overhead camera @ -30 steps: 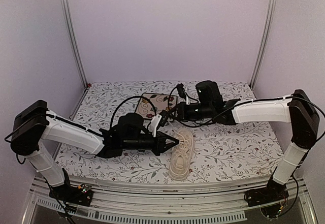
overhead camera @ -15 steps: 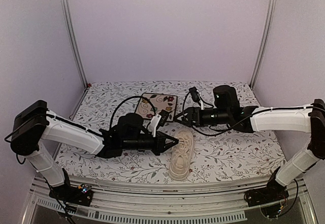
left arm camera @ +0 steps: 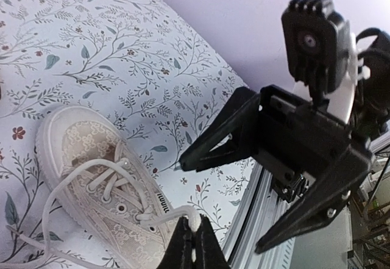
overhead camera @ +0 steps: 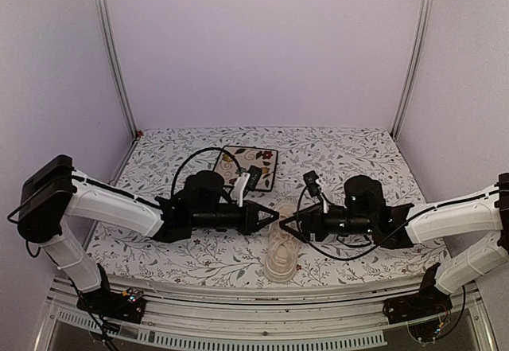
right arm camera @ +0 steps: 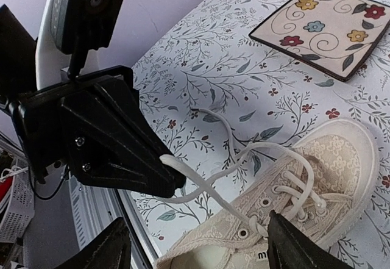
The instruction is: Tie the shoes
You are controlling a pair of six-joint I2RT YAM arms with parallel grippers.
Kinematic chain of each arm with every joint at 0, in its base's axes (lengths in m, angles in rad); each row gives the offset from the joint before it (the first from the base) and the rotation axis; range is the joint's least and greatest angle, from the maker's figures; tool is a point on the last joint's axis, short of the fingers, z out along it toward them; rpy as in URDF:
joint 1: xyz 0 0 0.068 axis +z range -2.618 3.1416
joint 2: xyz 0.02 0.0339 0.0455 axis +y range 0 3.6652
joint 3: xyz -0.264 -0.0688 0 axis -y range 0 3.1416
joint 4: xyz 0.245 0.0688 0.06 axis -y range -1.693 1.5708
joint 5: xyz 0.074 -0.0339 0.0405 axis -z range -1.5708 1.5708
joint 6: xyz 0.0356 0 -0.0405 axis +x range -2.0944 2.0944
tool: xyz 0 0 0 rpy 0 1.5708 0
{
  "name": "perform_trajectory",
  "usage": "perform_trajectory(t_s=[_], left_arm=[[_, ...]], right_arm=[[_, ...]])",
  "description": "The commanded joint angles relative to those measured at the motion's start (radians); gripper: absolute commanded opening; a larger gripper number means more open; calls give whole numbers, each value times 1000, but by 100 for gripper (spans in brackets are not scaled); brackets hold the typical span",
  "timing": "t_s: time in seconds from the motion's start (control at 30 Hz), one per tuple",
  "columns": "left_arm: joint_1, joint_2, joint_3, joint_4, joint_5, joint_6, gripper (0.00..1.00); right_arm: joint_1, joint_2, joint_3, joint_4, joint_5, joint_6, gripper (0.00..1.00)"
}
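1. Sneaker (overhead camera: 282, 249) sits on the table (overhead camera: 362, 160) close to its near edge, about midway between the two arms. Its toe points far and its heel opening near. No knot or bow shows, so I judge the tying barely begun.
2. Left gripper (left arm camera: 194, 244) has its jaws pinched shut on the end of one cream lace (right arm camera: 204, 186). The lace runs in a straight line up from the top eyelets, probably to keep that end off the table and offered to the other arm.
3. Right gripper (overhead camera: 285, 228) faces it from the right. Its jaws are spread wide and hold nothing, and the tips sit just beside the pinched lace end. That looks like a set-up for a hand-over or a crossing (a judgement, not a thing seen).
4. A second lace (right arm camera: 210, 122) lies loose on the table off the shoe's left side, touched by neither gripper.
5. Beyond the shoe, well apart from it on the far side, lies a square floral plate (overhead camera: 250, 164), which seems to have no part in this step.
6. White leaf-and-flower print covers the table. Pale lilac walls (overhead camera: 262, 40) close it in, and a metal post (overhead camera: 111, 56) rises at the far-left corner with another at the far right.
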State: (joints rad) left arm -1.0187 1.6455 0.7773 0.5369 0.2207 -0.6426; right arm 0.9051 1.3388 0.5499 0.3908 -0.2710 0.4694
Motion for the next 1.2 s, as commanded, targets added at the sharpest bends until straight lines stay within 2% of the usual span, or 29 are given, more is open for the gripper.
perform_trajectory(t_s=[0.0,0.3,0.5,0.57,0.77,1.0,1.17], left_arm=[[13,22,39,-27,22,-40,0],[14,25,37,-31,26,-51,0],[15,29,40,-30,32,-52,0],[14,31,42,-31,34,-51,0],[15,35,42,-29,37,-54,0],[15,40,45,-28,39,-54,0],[15,47,46,-23,45,-56,0]], right_arm=[[93,73,52,64,221,-72,78],[184,199,133,55,406,-113,81],[197,218,145,66,489,-90,78],[199,228,151,70,498,-90,72],[201,229,154,80,537,-86,42],[202,231,150,79,560,-71,17],[202,231,141,81,564,-54,4]])
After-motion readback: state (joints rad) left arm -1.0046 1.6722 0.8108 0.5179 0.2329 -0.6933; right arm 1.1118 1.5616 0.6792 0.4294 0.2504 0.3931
